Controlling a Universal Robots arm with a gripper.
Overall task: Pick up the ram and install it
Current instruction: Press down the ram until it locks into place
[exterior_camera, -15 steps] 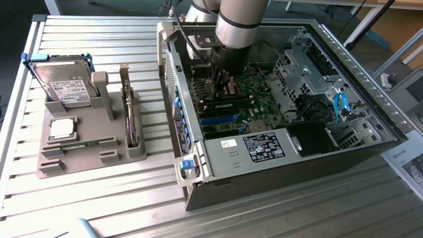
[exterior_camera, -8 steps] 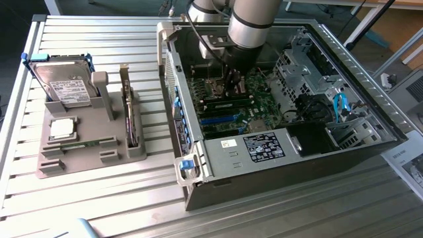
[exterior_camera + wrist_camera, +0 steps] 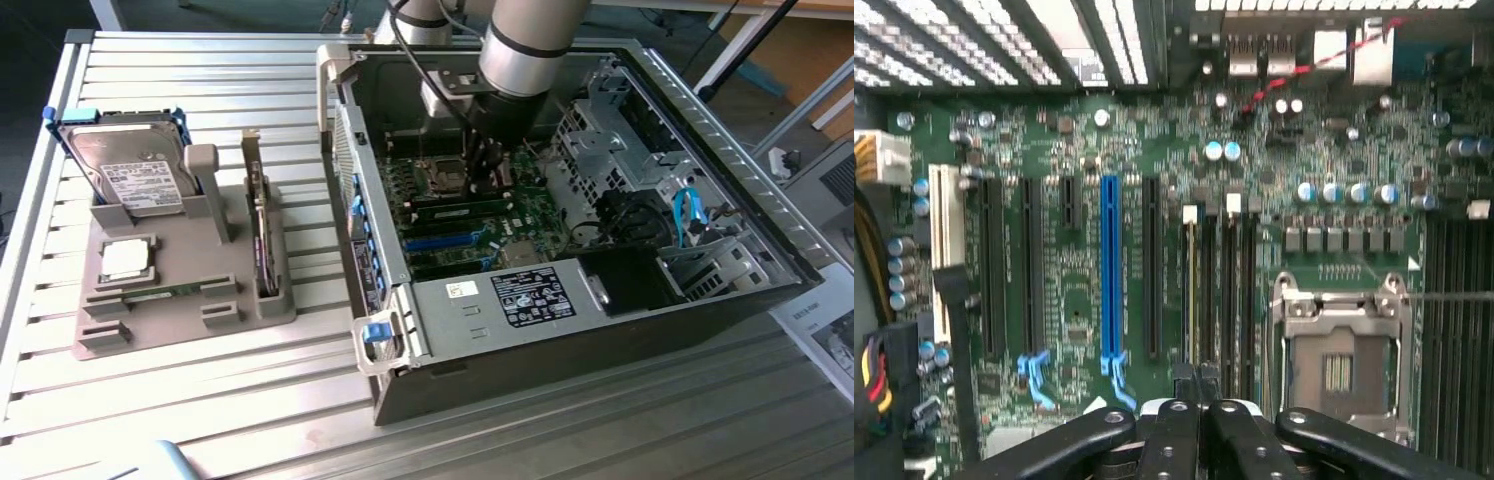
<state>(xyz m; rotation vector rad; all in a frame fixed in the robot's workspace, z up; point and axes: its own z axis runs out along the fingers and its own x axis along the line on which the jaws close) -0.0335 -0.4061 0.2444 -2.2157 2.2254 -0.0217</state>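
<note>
Ram (image 3: pixel 167 291) of the pair seen standing on its long edge in slotted supports along the near edge of the grey holder (image 3: pixel 100 340); a second thin stick apparently standing edge-on in one of the memory slots (image 3: pixel 1190 300), directly under the fingertips.

Claw (image 3: pixel 483 170) clenched tight, reaching down inside the open computer case (image 3: pixel 721 150), tips (image 3: pixel 1199 385) poised right above that slot. Impossible to tell whether pinching the stick's top edge or merely pressing on it. Likely closed like this to bear down on a narrow edge and seat the stick between the white latches.

Beside the slots, the bare processor socket (image 3: pixel 1339 350); across the motherboard (image 3: pixel 1084 150), a blue expansion slot (image 3: pixel 1111 270) among black ones.

Outside the case, toward the tabletop's (image 3: pixel 200 420) edge on the exterior view's left: holder keeping spare parts sorted and upright for easy pickup, with a hard drive (image 3: pixel 134 175) at its far end, a square processor chip (image 3: pixel 123 260) mid-holder and an expansion card (image 3: pixel 267 240) on edge along the side nearest the case.
</note>
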